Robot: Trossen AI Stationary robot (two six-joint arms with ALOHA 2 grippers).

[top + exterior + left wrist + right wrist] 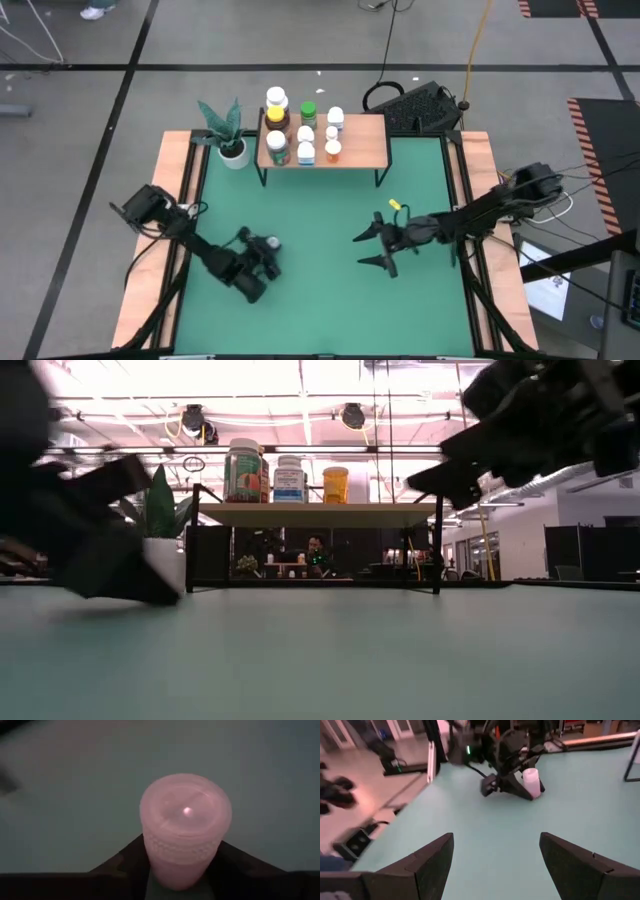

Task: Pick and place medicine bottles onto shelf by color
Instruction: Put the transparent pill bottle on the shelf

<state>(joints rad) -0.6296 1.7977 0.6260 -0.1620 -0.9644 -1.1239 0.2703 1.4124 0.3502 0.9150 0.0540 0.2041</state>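
Note:
A pale pink bottle (185, 827) with a ribbed pink cap stands between the fingers of my left gripper (263, 256), which is shut on it at the table's near left. The right wrist view shows it too, the bottle (531, 782) upright in the dark gripper. My right gripper (371, 249) hangs open above the table's right half, nothing between its fingers (435, 862). At the far edge the shelf (355, 150) carries several bottles: an amber one (277, 103), a green one (308, 113), a white-and-blue one (335, 120) and others. My left gripper pinches the pink bottle's body near the base between its two fingers, one on each side. The fingers come slanting down from the table's left. The bottle stands upright, its base (535, 796) at the table's surface.
A small white pot with a green plant (228, 130) stands left of the shelf. A black device with cables (415, 105) lies beyond the far edge. In the low view the shelf board (315, 515) sits on thin black legs. Bare green table lies between the arms and the shelf.

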